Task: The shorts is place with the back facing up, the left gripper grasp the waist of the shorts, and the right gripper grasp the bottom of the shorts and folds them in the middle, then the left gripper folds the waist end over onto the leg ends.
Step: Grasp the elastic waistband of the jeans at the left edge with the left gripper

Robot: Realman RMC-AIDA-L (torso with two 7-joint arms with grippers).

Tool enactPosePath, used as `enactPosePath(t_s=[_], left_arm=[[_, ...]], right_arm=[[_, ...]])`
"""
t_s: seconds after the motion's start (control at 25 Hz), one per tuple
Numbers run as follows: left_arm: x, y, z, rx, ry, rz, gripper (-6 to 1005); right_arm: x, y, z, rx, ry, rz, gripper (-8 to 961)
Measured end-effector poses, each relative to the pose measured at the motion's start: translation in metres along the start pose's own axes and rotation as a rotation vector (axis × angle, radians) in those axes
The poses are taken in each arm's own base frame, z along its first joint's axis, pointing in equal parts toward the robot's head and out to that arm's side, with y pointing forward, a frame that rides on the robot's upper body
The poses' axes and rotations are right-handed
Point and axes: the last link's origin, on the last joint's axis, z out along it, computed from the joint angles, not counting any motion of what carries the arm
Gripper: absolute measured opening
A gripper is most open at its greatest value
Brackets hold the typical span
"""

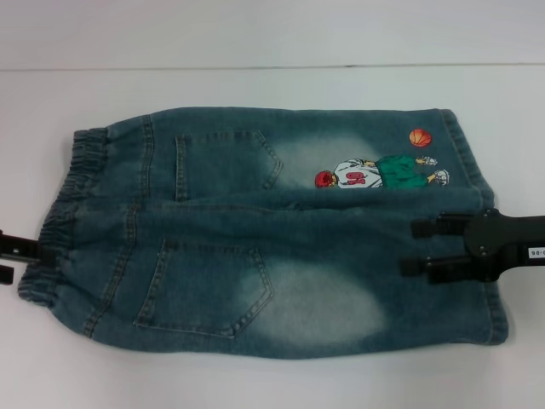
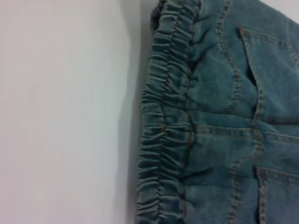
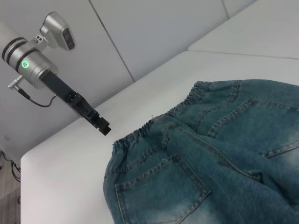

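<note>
At the far left of the head view, the left pincer [image 1: 7, 257] reaches in from the picture's edge, only two black finger stubs showing, one above the other with a gap between them. Their tips sit just beside the waist [image 1: 64, 213], level with its lower half; whether they touch the cloth is hard to tell there. In the right wrist view the left pincer [image 3: 103, 127] hangs above the desk [image 3: 65, 177], close to the ruffled band yet apart from it, with nothing between its fingers.

The shorts [image 1: 272, 230] lie flat on the white desk, back up, with the waist to the left and the legs running to the right. Two back pockets show, one on each half. The left wrist view shows the gathered band [image 2: 163, 126] and parts of both pockets beside bare desk; that arm's own fingers do not appear in it.

Further right, an embroidered cartoon player [image 1: 375, 173] with an orange basketball [image 1: 420, 136] sits on the far leg. The leg ends [image 1: 477, 247] form the right border of the denim. The right pincer [image 1: 415, 247] lies over them, above the near leg, its two black fingers spread, pointing towards the waist and gripping nothing. Its arm is cut off by the right edge, where a white label is partly seen.
</note>
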Motion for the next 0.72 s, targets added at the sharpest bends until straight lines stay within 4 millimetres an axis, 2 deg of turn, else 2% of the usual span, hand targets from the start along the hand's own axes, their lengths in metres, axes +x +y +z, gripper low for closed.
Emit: enactPosePath(t_s=[0.36, 0.72], left_arm=[[0.001, -0.01, 0.015, 0.084, -0.012, -0.028, 793], [0.003, -0.01, 0.026, 0.098, -0.025, -0.018, 764]], right_arm=[[0.001, 0.0, 0.0, 0.001, 0.001, 0.002, 914], [-0.002, 0.0, 0.001, 0.0, 0.0, -0.003, 914]])
